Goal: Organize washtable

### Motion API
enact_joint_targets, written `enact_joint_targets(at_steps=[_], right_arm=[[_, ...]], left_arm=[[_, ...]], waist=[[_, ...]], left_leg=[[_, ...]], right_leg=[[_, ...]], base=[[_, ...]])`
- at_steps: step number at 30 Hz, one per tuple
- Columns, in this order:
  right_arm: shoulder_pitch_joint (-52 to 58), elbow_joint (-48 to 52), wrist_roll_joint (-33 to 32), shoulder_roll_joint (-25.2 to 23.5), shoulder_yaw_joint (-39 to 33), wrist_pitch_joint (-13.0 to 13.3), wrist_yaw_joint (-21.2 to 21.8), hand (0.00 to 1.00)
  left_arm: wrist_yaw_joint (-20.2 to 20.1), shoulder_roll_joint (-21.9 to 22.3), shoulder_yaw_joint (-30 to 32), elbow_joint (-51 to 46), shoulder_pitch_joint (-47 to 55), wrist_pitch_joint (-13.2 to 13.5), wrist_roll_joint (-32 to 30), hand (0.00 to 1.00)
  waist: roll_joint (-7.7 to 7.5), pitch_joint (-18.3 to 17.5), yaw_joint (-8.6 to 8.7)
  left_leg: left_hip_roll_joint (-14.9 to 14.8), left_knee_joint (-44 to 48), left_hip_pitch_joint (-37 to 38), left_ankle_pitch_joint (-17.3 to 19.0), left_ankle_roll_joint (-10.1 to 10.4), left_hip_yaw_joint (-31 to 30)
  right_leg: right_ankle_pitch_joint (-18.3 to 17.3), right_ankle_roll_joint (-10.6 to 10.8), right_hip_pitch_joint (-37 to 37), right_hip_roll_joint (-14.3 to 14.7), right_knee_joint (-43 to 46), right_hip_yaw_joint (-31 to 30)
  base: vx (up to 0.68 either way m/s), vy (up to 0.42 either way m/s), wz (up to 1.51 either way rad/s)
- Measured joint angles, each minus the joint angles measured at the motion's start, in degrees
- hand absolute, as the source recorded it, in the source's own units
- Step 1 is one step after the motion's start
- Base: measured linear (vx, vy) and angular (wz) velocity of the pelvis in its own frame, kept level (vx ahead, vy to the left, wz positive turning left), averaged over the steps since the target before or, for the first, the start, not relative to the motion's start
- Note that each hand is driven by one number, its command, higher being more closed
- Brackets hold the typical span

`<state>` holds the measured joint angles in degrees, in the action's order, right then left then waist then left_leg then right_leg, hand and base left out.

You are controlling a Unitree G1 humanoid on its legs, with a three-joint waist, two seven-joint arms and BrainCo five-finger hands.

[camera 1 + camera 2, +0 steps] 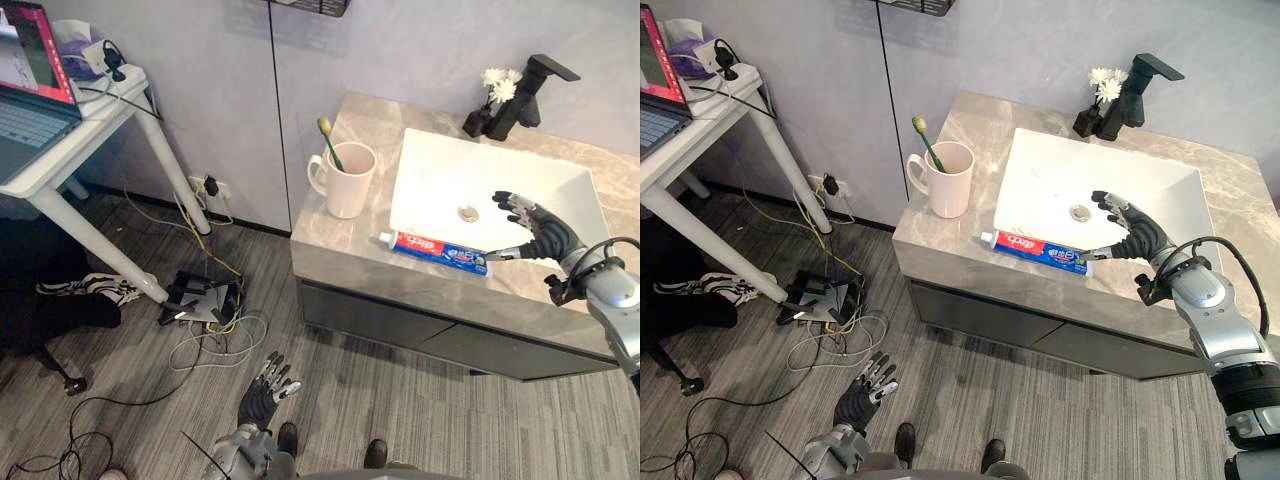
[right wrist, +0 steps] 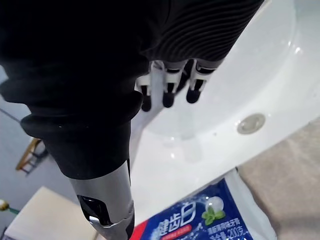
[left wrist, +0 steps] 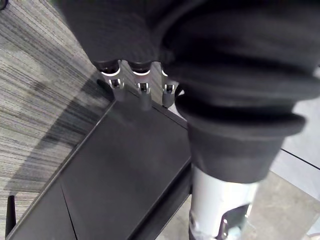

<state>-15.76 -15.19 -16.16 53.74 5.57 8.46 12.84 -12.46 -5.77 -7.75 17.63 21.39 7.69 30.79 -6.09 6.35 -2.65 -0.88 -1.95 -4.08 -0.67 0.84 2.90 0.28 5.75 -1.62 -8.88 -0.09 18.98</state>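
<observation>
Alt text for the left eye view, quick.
The right hand, fingers open, hovers over the sink by a toothpaste tube lying on the marble counter. A mug holding a toothbrush stands further left; the left hand hangs open above the floor.

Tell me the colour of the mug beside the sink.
White mug; left eye view shows it best.

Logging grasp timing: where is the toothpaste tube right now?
In the eye views the toothpaste tube lies on the counter along the sink's front rim, right of the mug; the open right hand is by its right end.
</observation>
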Motion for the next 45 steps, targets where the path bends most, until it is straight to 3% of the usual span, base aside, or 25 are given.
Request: enact_joint_targets(at_steps=[7,12,21,30,31,37,45], right_arm=[[0.0,0.0,1.0,-0.1,0.0,0.0,0.0,0.00],[0.0,0.0,1.1,-0.3,0.6,-0.1,0.0,0.00],[0.0,1.0,2.9,-1.7,1.5,-0.1,-0.1,0.00],[0.5,1.0,3.4,-2.7,1.2,-0.1,-0.1,0.00],[0.5,1.0,3.4,-2.7,1.1,-0.1,-0.1,1.00],[0.7,2.7,4.1,-2.6,-0.7,0.0,-0.4,1.00],[-1.8,2.5,5.5,-2.3,-1.2,-0.3,-1.6,1.00]], left_arm=[[0.0,-0.3,-0.6,0.0,-0.1,0.0,0.0,0.00],[0.0,-0.4,-0.6,-0.1,-0.1,0.0,0.0,0.00],[0.1,-1.4,-0.5,-0.3,-0.2,0.0,0.0,0.00],[0.2,-1.8,0.2,-1.8,-1.4,0.0,0.0,0.00],[0.2,-1.7,0.6,-1.9,-1.4,0.0,0.0,0.00],[0.3,-2.4,1.2,-2.6,-2.4,0.0,0.0,0.00],[0.4,-2.6,1.2,-2.7,-2.5,0.0,0.0,0.00]], waist=[[-0.93,0.1,-0.21],[-1.10,0.2,-1.35],[-2.87,1.9,-1.46],[-2.86,4.0,-1.58],[-2.88,4.3,-1.61],[-2.69,6.4,-1.46],[-2.64,6.5,-1.70]], left_leg=[[0.0,0.2,-1.3,-0.3,0.0,-0.6],[0.0,0.1,-2.5,-0.8,0.1,-1.1],[0.2,0.4,-4.3,-1.1,0.0,-1.8],[0.3,0.9,-7.1,-1.8,0.2,-4.2],[0.3,1.0,-7.1,-1.8,0.2,-4.3],[0.3,1.0,-7.4,-1.8,0.2,-4.7],[0.3,0.9,-8.0,-2.2,0.2,-4.5]], right_leg=[[0.1,-0.1,-0.9,0.0,0.0,0.4],[0.1,-0.1,-1.9,0.1,0.0,0.8],[0.2,-0.3,-3.2,0.0,0.1,1.5],[0.2,-0.3,-4.7,0.0,0.5,3.4],[0.2,-0.3,-4.7,0.0,0.6,3.5],[0.2,-0.3,-4.9,0.0,0.7,3.3],[0.2,-0.3,-5.6,0.0,0.8,3.1]], base=[[-0.01,0.000,0.03],[0.00,-0.003,0.03],[-0.01,0.000,0.04],[0.00,-0.001,0.14],[0.00,0.008,0.05],[-0.02,0.001,0.00],[0.01,0.003,0.00]])
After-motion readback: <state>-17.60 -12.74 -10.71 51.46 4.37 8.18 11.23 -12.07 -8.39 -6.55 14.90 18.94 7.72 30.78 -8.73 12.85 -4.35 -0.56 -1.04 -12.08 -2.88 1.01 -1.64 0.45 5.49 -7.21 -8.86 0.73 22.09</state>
